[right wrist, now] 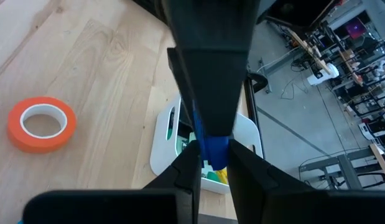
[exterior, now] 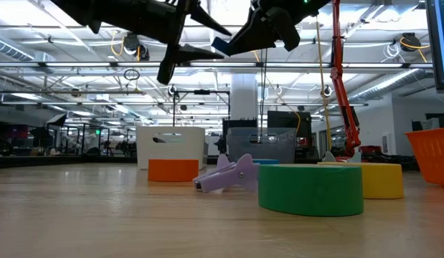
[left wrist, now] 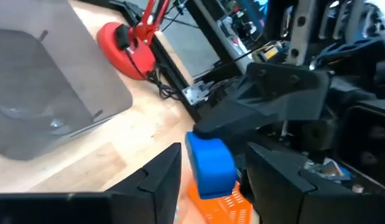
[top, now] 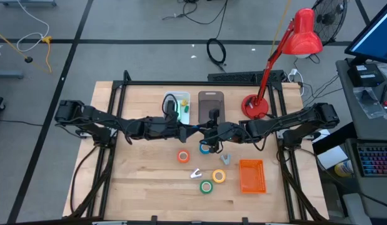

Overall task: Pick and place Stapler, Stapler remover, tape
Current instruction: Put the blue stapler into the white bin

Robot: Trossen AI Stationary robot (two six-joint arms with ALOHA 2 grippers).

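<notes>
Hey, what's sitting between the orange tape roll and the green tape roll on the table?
In the high view, the small purple staple remover lies on the wood between the orange tape roll and the green tape roll, apart from both.

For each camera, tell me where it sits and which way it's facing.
High view: above the table, facing straight down; left gripper and right gripper meet mid-table.
Low view: tabletop height, facing level across past the green tape roll; arms enter from above.
Left wrist view: on left wrist, facing the blue object past its own open fingers.
Right wrist view: on right wrist, facing the left gripper and the white bin; its fingers clamp the blue object.
Both wrist views share that object.
</notes>
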